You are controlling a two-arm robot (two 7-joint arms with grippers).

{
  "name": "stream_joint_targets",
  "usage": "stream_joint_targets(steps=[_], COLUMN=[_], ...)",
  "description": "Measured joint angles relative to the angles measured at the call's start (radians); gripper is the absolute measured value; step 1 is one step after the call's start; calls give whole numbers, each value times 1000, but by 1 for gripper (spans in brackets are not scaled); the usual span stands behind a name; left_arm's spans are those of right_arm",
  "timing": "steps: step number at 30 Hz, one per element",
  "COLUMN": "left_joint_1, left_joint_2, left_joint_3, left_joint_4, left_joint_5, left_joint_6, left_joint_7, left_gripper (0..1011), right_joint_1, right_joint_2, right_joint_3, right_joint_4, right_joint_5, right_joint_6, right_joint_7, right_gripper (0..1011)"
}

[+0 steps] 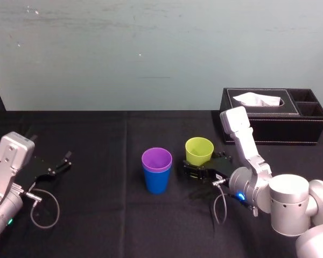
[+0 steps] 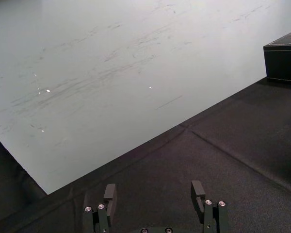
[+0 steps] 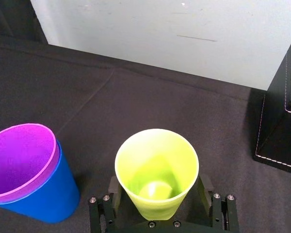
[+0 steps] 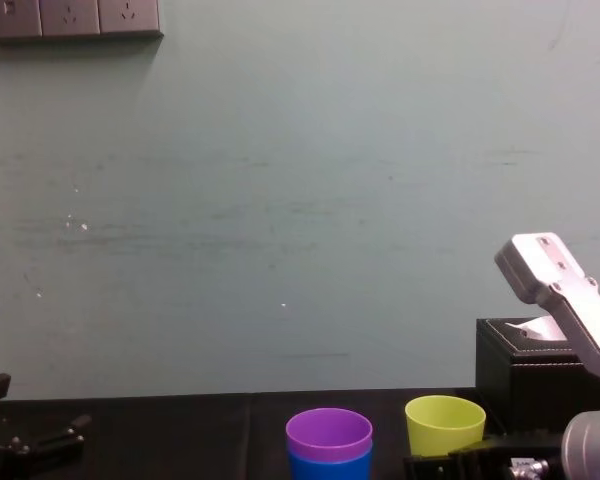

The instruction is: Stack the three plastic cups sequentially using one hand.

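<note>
the right gripper [image 3: 158, 180] sits at 3 o'clock of the table [image 1: 97, 226] centre, jaws open around the lower wall of the yellow cup [image 1: 199, 150]. the cup is upright, mouth up. the stack is just beside it at its 9 o'clock, a thin strip of cloth between them. the stack is the purple cup [image 1: 156, 159] nested in the blue cup [image 1: 156, 183], mid-table.

room: bare cloth runs from the stack out to 9 o'clock, as far as the left gripper [image 2: 153, 194]. it lies low near the table's left edge, jaws wide with nothing between them, a cable [image 1: 43, 207] looped at its 6 o'clock. cloth is also bare from the cups to the far edge at 12 o'clock, where the wall [image 1: 151, 54] rises. the tight side is 1 o'clock of the yellow cup: the box [image 1: 269, 126] stands near there along the far edge.

hidden: the purple cup's body is sunk in the blue one, so just its rim and inside show. the yellow cup's base is behind the jaws in the head view; whether it touches the cloth i cannot tell. the chest view's bottom edge cuts all three cups low down.
</note>
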Motion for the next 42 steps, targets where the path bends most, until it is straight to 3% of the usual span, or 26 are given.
stream_joint_targets(steps=[13,26,38,42], left_joint_1=[0,0,0,0], left_joint_2=[0,0,0,0], left_joint_3=[0,0,0,0], left_joint_4=[0,0,0,0], left_joint_5=[0,0,0,0], left_joint_6=[0,0,0,0], left_joint_7=[0,0,0,0], left_gripper=[1000,1000,1000,1000], right_joint_1=[0,-1,-1,-10], right_joint_2=[0,1,1,15], right_joint_3=[0,-1,-1,-5], right_joint_4=[0,-1,-2,-37], right_joint_5=[0,1,1,-5], right_joint_6=[0,0,0,19], right_joint_7=[1,0,-1,5], right_gripper=[998,718,712,712])
